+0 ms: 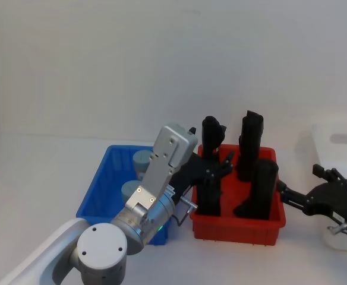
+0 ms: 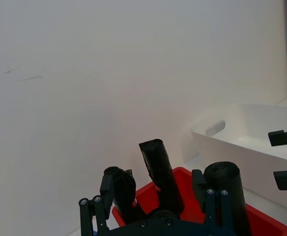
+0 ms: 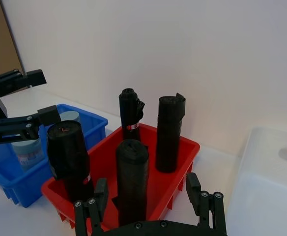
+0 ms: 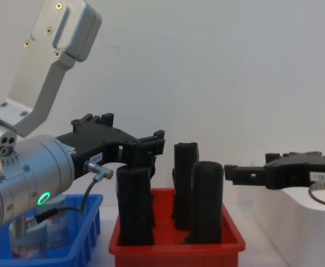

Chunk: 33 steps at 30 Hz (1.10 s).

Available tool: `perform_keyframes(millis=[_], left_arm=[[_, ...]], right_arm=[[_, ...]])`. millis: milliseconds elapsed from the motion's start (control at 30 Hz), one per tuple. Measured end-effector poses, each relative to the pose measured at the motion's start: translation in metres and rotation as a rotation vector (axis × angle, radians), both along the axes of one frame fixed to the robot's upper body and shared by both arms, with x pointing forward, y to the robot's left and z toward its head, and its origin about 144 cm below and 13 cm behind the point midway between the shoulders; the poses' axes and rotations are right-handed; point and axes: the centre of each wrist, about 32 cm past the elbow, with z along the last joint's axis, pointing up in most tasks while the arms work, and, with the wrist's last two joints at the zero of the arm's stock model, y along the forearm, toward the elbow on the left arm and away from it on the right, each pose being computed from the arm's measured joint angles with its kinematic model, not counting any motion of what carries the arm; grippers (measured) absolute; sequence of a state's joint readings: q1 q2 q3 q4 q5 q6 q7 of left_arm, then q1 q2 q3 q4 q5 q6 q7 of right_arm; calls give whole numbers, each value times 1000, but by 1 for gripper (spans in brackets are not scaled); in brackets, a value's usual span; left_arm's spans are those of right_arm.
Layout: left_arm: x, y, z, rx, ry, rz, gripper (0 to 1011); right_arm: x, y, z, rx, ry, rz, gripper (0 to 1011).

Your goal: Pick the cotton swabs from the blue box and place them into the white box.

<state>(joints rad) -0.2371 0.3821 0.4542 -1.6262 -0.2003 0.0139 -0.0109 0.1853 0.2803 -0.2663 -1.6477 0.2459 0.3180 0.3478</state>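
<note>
While left gripper [image 1: 220, 167], right gripper [image 2: 272, 158] gape empty: clear grey-lidded cotton swabs [image 1: 142, 160] sit in ribbed blue box [image 1: 101, 185], left.
Swabs: likely light, rigid; clasp sides.

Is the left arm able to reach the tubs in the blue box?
Probably: the cotton swabs stand uncovered in the blue box, though the left gripper hangs open over the red bin.

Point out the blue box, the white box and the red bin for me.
blue box [image 1: 97, 185], head view, on its left wall.
white box [image 2: 242, 163], left wrist view, on its outer side wall below the rim.
red bin [image 1: 239, 230], head view, on its front wall.
</note>
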Motion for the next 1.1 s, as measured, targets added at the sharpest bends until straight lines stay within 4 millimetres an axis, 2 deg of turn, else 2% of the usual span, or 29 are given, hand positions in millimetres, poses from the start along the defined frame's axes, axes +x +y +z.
perform_keyframes(millis=[767, 1100], left_arm=[[0, 0, 0, 0, 0, 0, 1004], [0, 0, 0, 0, 0, 0, 1004]], right_arm=[[20, 35, -14, -6, 56, -13, 1001], [27, 51, -30, -13, 26, -49, 1001]])
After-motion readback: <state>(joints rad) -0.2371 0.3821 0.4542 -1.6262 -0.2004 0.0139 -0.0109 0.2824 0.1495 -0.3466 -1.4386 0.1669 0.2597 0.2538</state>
